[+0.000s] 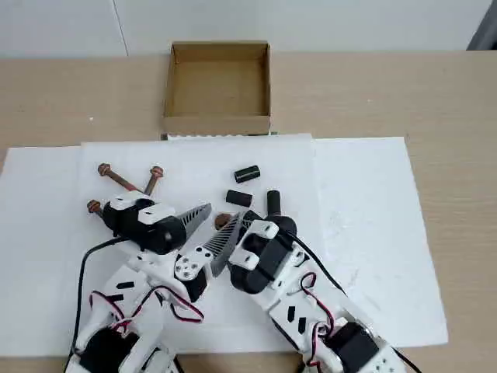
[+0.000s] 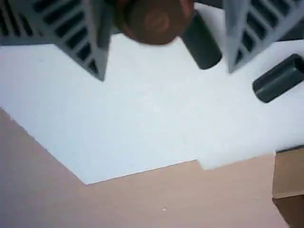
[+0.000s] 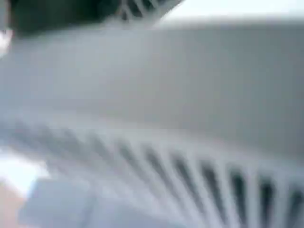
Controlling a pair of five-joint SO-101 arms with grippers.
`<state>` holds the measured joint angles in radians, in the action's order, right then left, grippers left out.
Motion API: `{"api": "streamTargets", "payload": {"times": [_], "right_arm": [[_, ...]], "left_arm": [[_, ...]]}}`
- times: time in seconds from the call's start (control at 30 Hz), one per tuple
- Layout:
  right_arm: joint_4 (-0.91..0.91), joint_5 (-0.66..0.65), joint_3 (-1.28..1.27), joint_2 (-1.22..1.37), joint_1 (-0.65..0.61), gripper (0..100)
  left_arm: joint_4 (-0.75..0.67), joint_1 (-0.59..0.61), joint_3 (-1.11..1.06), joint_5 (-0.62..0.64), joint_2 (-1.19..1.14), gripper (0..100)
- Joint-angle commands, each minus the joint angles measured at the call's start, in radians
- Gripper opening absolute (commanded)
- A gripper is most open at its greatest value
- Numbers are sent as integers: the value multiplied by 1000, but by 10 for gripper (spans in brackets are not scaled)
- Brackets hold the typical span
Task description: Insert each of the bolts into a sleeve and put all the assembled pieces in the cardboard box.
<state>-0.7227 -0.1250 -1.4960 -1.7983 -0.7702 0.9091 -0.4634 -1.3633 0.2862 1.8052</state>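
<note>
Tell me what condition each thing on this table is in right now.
Cardboard box: open, empty.
Left claw: open, with a bolt head between its fingers.
Three bolts on the left: lying bare, no sleeves on them.
Three sleeves: loose on the white sheet, outside the box.

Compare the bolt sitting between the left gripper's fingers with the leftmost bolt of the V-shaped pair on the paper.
Only the round head of the gripper bolt is visible, while the V-pair bolt shows head and full shank. The gripper bolt lies inside the open left gripper, beside a black sleeve. The V-pair bolt lies away from the sleeves, angled toward a second bolt. Both have coppery heads and are outside the cardboard box, but only the V-pair bolt rests on the white paper.
</note>
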Motion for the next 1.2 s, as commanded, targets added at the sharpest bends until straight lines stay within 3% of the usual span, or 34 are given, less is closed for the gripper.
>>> {"api": "streamTargets", "payload": {"times": [0.0, 0.23, 0.37, 0.47, 0.57, 0.9, 1.17], "right_arm": [[24, -8, 68, -15, -1, 4], [24, -6, 43, -15, 2, 4], [22, -5, 37, -15, 30, 4], [22, -5, 37, -15, 104, 4], [21, 6, 35, -13, 194, 4], [-191, 233, 57, -13, 437, 4], [-219, 245, 250, 148, 463, 4]], "left_arm": [[0, 9, 19, -15, 5, 159], [5, 15, 85, -17, 3, 143], [0, 15, 124, -18, 6, 7], [2, 25, 148, -29, 6, 7], [0, 89, 157, -91, 5, 6], [6, 456, -30, -212, 8, 6], [6, 535, -213, -239, 8, 6]]}}
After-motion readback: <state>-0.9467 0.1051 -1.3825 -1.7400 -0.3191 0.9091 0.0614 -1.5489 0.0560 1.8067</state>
